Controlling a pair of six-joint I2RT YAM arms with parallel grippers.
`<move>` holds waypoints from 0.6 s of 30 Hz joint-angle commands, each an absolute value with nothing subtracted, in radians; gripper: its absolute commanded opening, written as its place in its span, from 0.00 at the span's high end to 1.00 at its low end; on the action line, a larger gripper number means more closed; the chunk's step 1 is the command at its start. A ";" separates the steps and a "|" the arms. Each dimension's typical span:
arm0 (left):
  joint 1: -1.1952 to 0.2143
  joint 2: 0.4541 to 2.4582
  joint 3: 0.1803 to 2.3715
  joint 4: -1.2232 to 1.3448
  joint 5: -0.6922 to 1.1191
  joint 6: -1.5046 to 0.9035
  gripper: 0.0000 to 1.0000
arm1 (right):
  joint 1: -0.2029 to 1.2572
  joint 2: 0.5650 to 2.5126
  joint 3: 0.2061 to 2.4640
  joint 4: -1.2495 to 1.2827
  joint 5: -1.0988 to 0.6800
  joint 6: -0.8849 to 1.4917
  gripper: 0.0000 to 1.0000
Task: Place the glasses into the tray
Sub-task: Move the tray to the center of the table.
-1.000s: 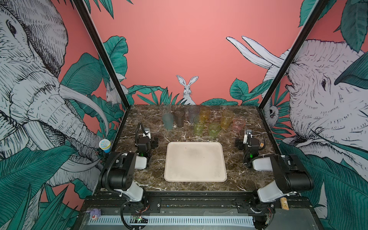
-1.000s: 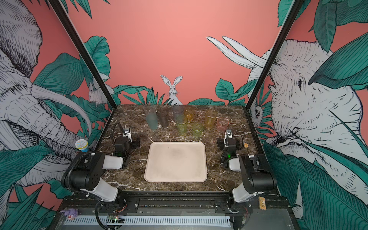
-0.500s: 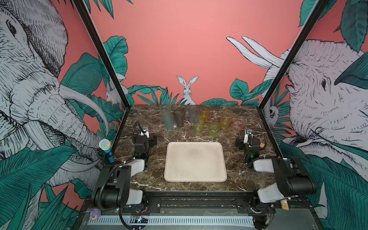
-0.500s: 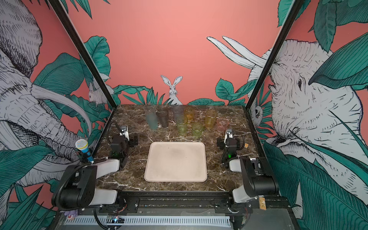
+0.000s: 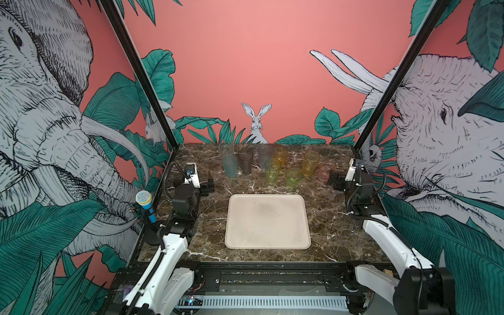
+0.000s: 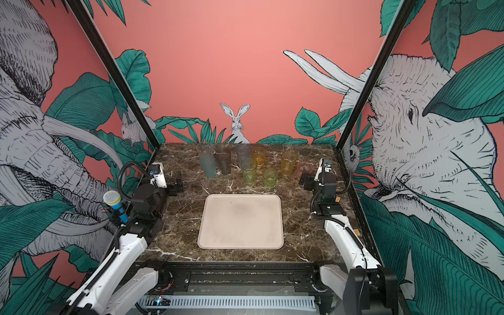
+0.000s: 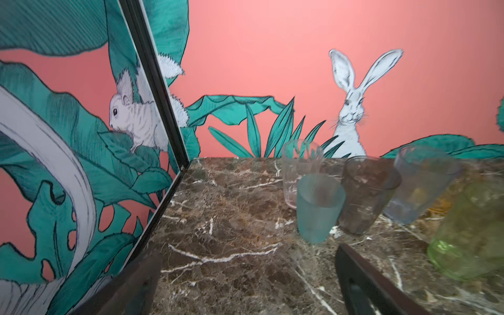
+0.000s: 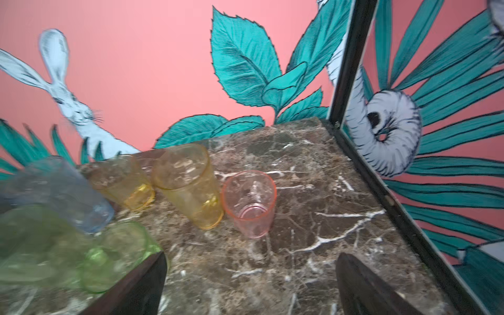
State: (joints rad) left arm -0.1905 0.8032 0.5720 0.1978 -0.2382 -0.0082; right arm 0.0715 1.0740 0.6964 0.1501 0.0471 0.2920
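The cream tray (image 5: 305, 218) (image 6: 278, 218) lies empty at the table's middle. Behind it stand the glasses: clear (image 5: 225, 148), teal (image 5: 230, 166), smoky grey (image 5: 245, 162), blue (image 5: 265, 154), amber (image 5: 281, 155), two green (image 5: 272, 171), yellow (image 5: 310, 163) and pink (image 5: 324, 171). My left gripper (image 5: 207, 185) (image 7: 245, 278) hovers open left of the tray, short of the teal glass (image 7: 317, 207). On the right, my right gripper (image 5: 335, 181) (image 8: 251, 283) is open, with the pink glass (image 8: 249, 203) just ahead of it and apart from its fingers.
A toy microphone (image 5: 146, 204) stands outside the left frame edge. Black frame posts (image 5: 141, 81) and the painted walls close in the table's sides and back. Brown marble table (image 5: 212, 231) surrounds the tray.
Both arms have unfolded and reached toward the back of the table, bringing the grippers nearer the glasses. Both stayed open. The glasses and tray have not moved.
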 commanded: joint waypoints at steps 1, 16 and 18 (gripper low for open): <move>-0.212 0.746 0.654 -0.052 -0.225 -0.090 0.00 | 0.070 1.041 0.755 -0.046 -0.192 0.428 0.01; -0.212 0.780 0.863 -0.561 -0.046 -0.369 0.00 | 0.236 1.049 0.840 -0.185 -0.455 0.474 0.01; -0.212 0.805 0.859 -0.604 0.019 -0.379 0.00 | 0.273 1.057 0.846 -0.198 -0.449 0.459 0.01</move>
